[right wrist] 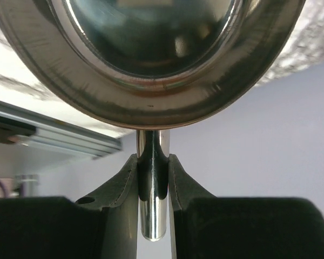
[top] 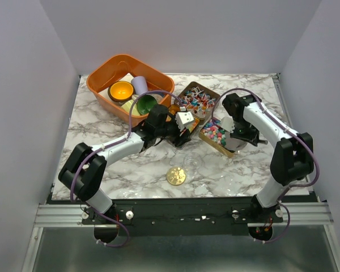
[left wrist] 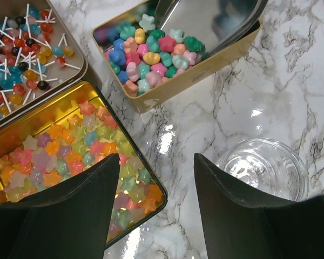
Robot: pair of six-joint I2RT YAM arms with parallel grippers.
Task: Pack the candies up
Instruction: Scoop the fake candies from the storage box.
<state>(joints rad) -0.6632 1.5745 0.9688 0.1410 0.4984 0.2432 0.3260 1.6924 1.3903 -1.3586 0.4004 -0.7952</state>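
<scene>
Now, lots of candies (top: pixel 215 134) in three tins, all close together in the middle of the marble table (top: pixel 130 175). Round lollipops (left wrist: pixel 21 48) on white sticks in the far tin (left wrist: pixel 82 67). Shiny little stars (left wrist: pixel 59 151), orange, yellow and pink, in the gold tin (left wrist: pixel 154 186) just beside it. Soft-coloured flower shapes (left wrist: pixel 151 54) in the third tin (left wrist: pixel 205 70), a bit to the right.

Wide open and holding nothing: the left gripper (left wrist: pixel 156 216). Hangs over a corner of the gold tin, with one dark finger (left wrist: pixel 70 216) above the stars and the other above bare marble. Just beside that second finger, a clear glass dish (left wrist: pixel 264 167), standing on the table.

Squeezed shut on the thin handle of a shiny metal scoop (right wrist: pixel 151 54): the right gripper (right wrist: pixel 153 172). Pinches the handle from both sides. Round end of the scoop down in the third tin, right next to the flower shapes.

Far back on the left, an orange basket (top: pixel 99 79) full of coloured cups and bowls (top: pixel 124 90). Near the front, a flat gold disc (top: pixel 176 175), close to the glass dish but not touching.
</scene>
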